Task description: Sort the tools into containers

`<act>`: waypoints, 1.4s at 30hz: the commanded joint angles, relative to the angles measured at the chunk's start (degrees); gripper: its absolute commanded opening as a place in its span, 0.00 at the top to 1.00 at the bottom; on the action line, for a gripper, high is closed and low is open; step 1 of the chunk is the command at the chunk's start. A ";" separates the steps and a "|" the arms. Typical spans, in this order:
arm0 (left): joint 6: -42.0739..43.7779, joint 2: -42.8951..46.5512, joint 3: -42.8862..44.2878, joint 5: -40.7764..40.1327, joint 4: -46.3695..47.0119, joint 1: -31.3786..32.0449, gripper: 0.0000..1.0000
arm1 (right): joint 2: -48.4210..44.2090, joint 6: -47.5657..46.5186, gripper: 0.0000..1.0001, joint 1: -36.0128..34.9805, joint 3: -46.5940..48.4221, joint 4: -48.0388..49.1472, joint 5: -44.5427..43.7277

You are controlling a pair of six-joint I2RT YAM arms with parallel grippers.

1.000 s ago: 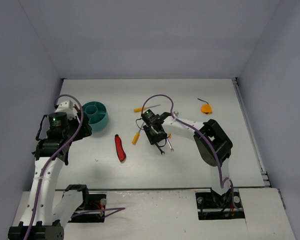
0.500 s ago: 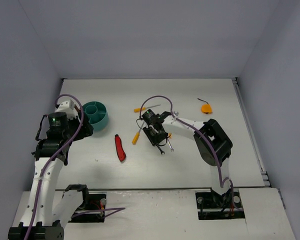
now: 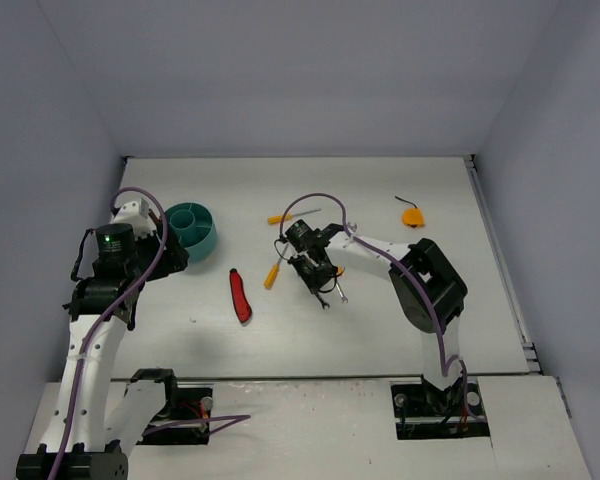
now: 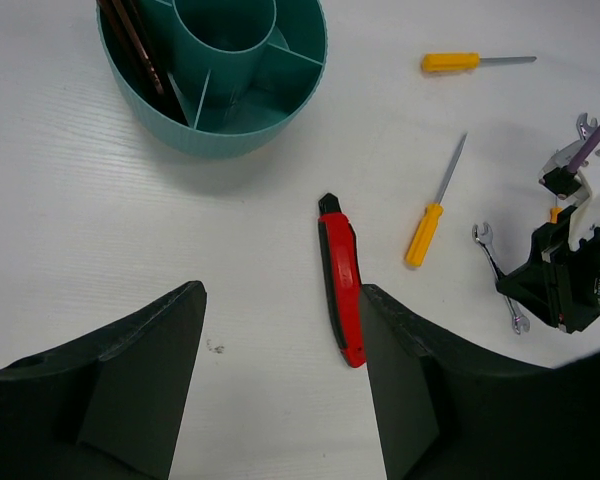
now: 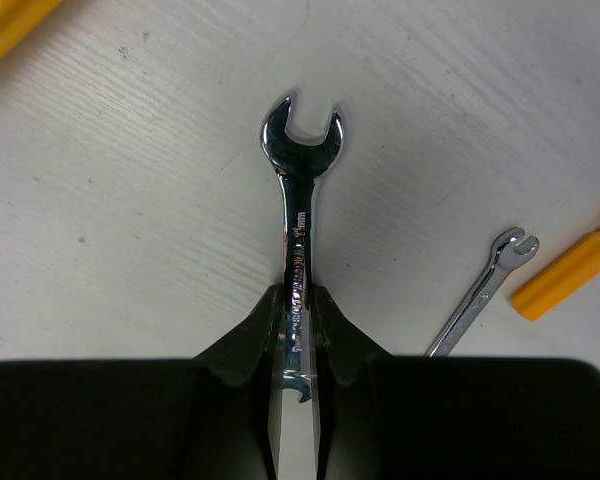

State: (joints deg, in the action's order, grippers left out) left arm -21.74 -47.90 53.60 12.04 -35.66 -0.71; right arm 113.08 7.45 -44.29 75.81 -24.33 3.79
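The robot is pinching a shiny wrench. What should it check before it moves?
1. Right gripper shut on wrench: ok.
2. Wrench held straight, by its shank: ok.
3. Wrench lifted off the table: not yet.
4. Second wrench apart from the held one: ok.
5. Tub has a free compartment: ok.
6. Left gripper open and empty: ok.

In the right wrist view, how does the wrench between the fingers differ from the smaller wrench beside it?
The big wrench is clamped in the right tool; the small wrench lies free on the table. The big wrench points straight ahead, the small wrench slants right. Both are silver with open-end heads.
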 commanded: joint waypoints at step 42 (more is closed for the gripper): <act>-27.96 -24.97 -3.46 0.33 40.98 29.03 0.41 | -23.86 0.08 1.00 -2.80 -8.02 11.35 6.02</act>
State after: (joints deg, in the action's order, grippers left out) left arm -47.94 -70.94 47.02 10.74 -1.42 27.20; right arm 93.64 7.42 -46.59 67.92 -16.43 7.37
